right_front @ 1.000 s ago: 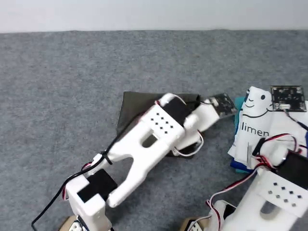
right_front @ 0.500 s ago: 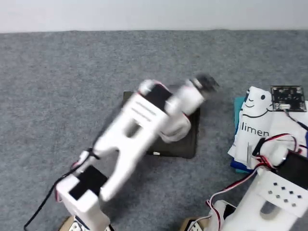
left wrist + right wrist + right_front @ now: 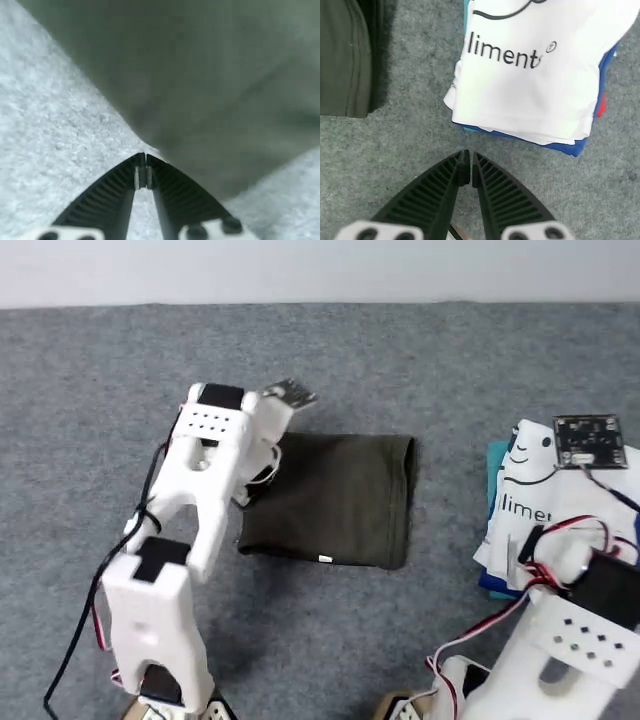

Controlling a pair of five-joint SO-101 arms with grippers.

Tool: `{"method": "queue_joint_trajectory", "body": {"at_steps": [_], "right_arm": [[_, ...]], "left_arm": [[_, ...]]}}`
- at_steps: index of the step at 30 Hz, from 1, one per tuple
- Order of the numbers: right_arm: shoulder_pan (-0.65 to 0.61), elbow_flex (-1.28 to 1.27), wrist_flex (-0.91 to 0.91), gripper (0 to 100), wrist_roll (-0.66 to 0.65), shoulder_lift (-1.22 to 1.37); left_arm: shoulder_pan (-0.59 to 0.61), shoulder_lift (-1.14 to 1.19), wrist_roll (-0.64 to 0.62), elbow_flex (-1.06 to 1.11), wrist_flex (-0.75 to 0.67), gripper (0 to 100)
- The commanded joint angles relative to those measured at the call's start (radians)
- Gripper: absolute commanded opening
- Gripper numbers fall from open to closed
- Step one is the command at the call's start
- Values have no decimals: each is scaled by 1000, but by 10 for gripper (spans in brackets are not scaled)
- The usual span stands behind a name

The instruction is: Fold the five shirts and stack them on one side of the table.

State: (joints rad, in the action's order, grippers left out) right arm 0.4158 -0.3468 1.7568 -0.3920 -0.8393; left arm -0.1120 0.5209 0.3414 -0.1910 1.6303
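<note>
The olive shirt [image 3: 335,500] lies folded flat in the middle of the grey desk [image 3: 120,370]. The left jaws are at its edge on the left arm's side. In the left wrist view they are closed tip to tip, the tips right at the border of the shirt [image 3: 210,75] and the desk; no cloth is pinched. Well apart from the shirt, by the right arm, sits a stack [image 3: 540,510] of folded shirts, white on top and blue beneath. The right jaws are also closed, holding nothing, over bare desk just beside the stack [image 3: 535,75].
</note>
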Motion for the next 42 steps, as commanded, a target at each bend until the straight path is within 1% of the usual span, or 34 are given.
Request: {"method": "queue_joint_trajectory", "body": {"at_steps": [1, 5, 8, 12, 15, 18, 21, 26, 28, 38, 42], "right_arm": [[-18, 8, 36, 29, 26, -16], [-19, 8, 36, 29, 25, -16], [-19, 8, 36, 29, 25, -16], [-19, 8, 36, 29, 25, -16], [-19, 8, 36, 29, 25, -16], [-19, 6, 36, 29, 26, -13], [-19, 6, 36, 29, 26, -12], [-19, 6, 36, 29, 25, -15], [-19, 6, 36, 29, 25, -15], [-19, 6, 36, 29, 25, -15], [-19, 6, 36, 29, 25, -15]], "left_arm": [[54, 54, 14, -5, -34, 6], [100, 98, 14, -50, -34, 6], [98, 100, 9, -97, -20, 6], [60, 100, -9, -292, 109, 6], [37, 106, -69, -470, 121, 6], [0, 127, -77, -570, 81, 6], [-29, 190, -78, -585, 17, 6], [-17, 356, -78, -596, -84, 6], [-11, 407, -75, -625, -92, 6], [80, 523, -72, -862, -5, 6], [89, 532, -72, -963, 83, 6]]}}
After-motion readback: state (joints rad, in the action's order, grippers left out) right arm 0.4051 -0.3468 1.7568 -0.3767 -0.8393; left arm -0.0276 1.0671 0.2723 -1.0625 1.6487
